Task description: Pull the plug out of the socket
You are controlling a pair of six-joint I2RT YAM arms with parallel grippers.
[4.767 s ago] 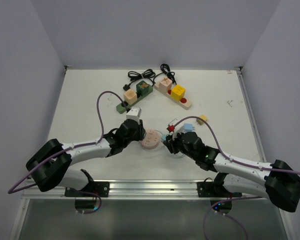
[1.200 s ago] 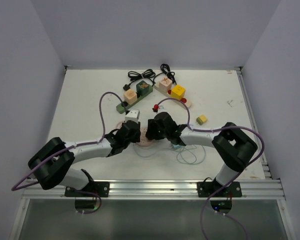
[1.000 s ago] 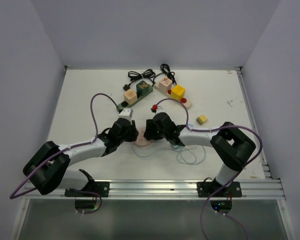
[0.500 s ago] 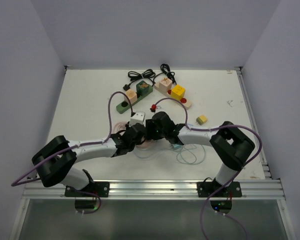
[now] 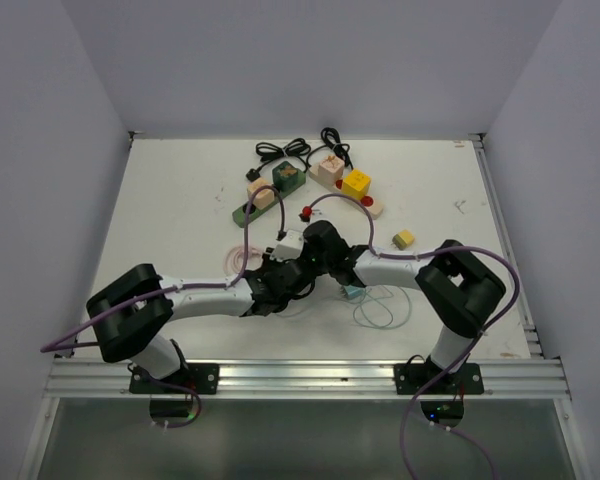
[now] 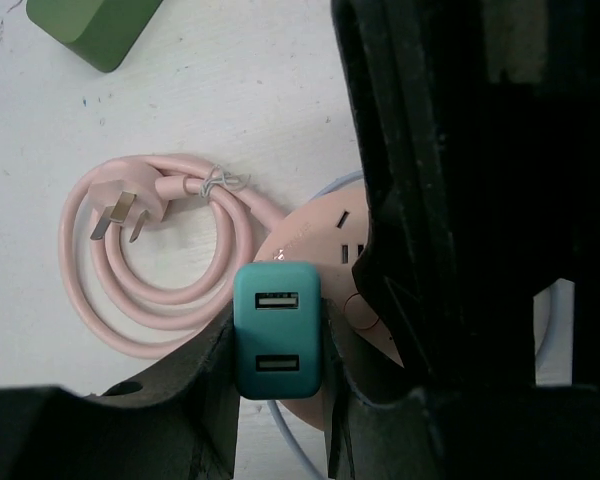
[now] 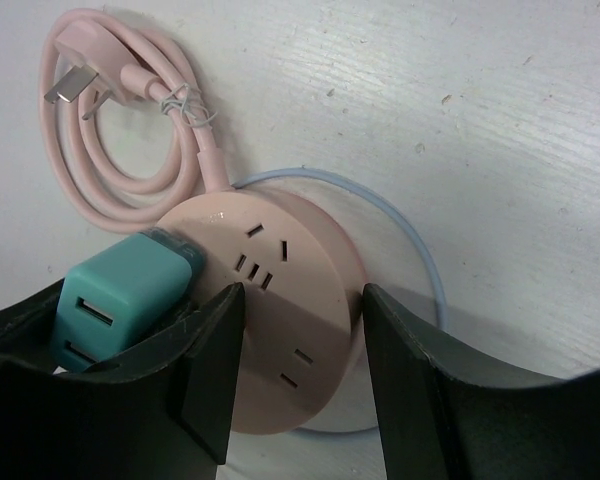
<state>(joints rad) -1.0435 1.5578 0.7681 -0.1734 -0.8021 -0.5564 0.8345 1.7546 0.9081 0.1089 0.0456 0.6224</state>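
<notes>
A teal two-port USB plug (image 6: 276, 330) sits in the round pink socket (image 6: 315, 235). My left gripper (image 6: 277, 345) is shut on the plug, one finger pressed on each side. In the right wrist view the socket (image 7: 290, 300) lies between the fingers of my right gripper (image 7: 300, 340), which is part open, with the plug (image 7: 115, 300) at its left edge. In the top view the left gripper (image 5: 283, 277) and the right gripper (image 5: 306, 262) meet at the table's middle and hide the socket.
The socket's pink cord (image 7: 120, 130) lies coiled beside it. A light blue cable (image 5: 380, 310) loops to the right. A green power strip (image 5: 255, 200), a beige strip with a yellow cube (image 5: 355, 185), black cords (image 5: 290, 148) and a small yellow block (image 5: 404, 239) lie further back.
My left arm has moved only a little, and now grips the teal plug. The right gripper has moved left and down onto the socket.
</notes>
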